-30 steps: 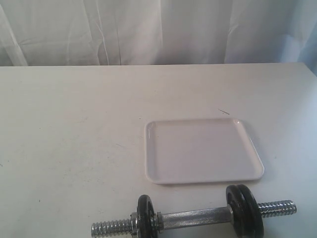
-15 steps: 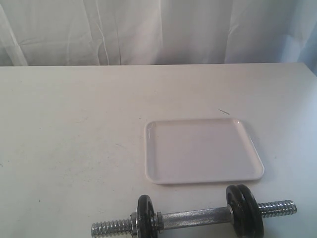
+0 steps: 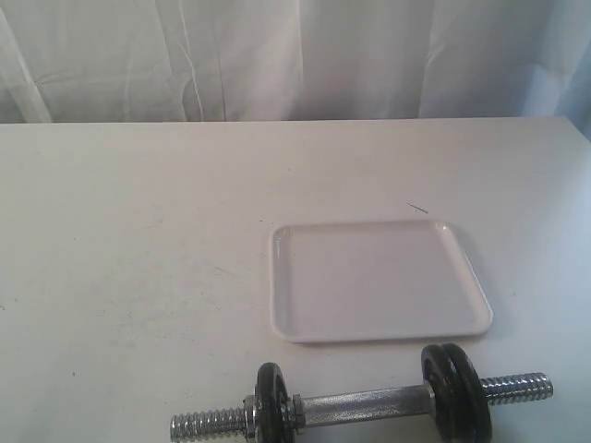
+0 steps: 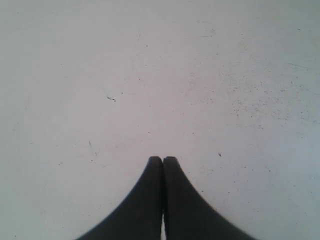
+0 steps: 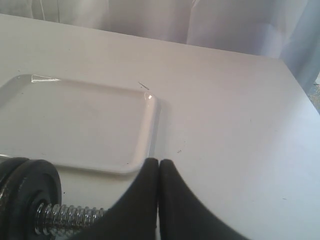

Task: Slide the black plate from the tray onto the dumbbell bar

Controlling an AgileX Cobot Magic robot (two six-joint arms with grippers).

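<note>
Overall: nothing has moved since a second ago.
Black plates (image 3: 451,378): a pair on the dumbbell bar (image 3: 365,406), right side.
Tray (image 3: 379,281): on the table (image 3: 138,231), just behind the bar.
Left gripper (image 4: 163,159): pressed together above the table.
Right gripper (image 5: 158,161): pressed together, near the tray's corner.

A white table (image 3: 138,231) is carrying everything here, its pale top showing faint scuffs and specks. A white tray (image 3: 379,281) is lying flat on it, right of the middle in the exterior view, and a small dark mark (image 3: 417,209) is showing on the table just beyond the tray's far edge. A dumbbell bar (image 3: 365,406) is lying crosswise on the near side, close to the tray but apart from it, resting on the table by a single black disc (image 3: 274,403) near its left end and a pair of black discs (image 3: 452,378) near its right end
</note>
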